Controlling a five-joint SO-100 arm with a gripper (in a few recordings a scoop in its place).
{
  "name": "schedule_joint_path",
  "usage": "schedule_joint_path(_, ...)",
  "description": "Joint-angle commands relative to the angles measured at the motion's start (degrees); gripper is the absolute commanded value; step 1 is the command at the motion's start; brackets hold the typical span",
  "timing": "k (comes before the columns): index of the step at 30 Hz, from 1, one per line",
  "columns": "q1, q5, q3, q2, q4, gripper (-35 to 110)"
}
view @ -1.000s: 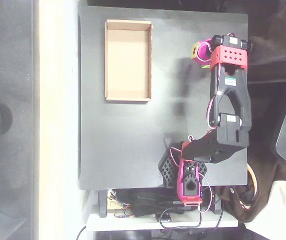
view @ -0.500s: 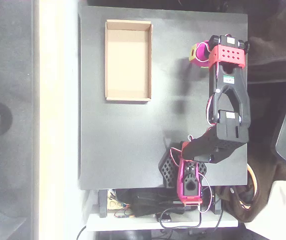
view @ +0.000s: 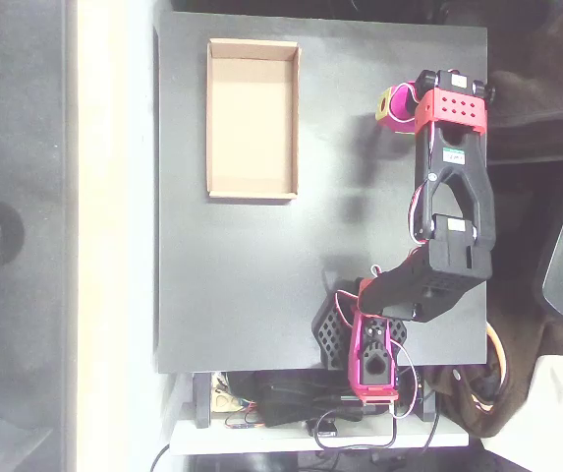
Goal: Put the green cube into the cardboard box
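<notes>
Upper right of the overhead view, the magenta gripper (view: 391, 104) pokes out to the left from under the red wrist block (view: 451, 106). Its fingers are bunched under the arm, so whether they are spread or pinched together cannot be told from here. A sliver of yellow-green shows at the gripper's left tip; it could be the green cube (view: 383, 102) or the gripper's own pad, too small and blurred to settle. If it is the cube, it sits right against the gripper tip, on the right half of the black table (view: 242, 285).

Out from there, the black arm links (view: 453, 211) run down the right side of the frame to the magenta base (view: 372, 354) at the bottom edge of the table.

Across to the upper left, the cardboard box (view: 253, 119) lies flat on the table, long side running up and down the frame, well apart from the gripper, its tan floor bare.
</notes>
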Motion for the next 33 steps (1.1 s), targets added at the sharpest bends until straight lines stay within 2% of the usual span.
schedule_joint_path(1,0.6,0.4,0.0,0.7,0.6,37)
schedule_joint_path(5,0.6,0.4,0.5,1.2,1.1,35)
schedule_joint_path(11,1.3,0.5,0.2,1.5,1.4,17)
schedule_joint_path(15,1.8,0.5,0.2,1.5,1.4,11)
schedule_joint_path(26,1.8,0.5,-0.2,2.0,1.4,11)
schedule_joint_path(33,1.8,0.5,-0.2,9.0,1.4,11)
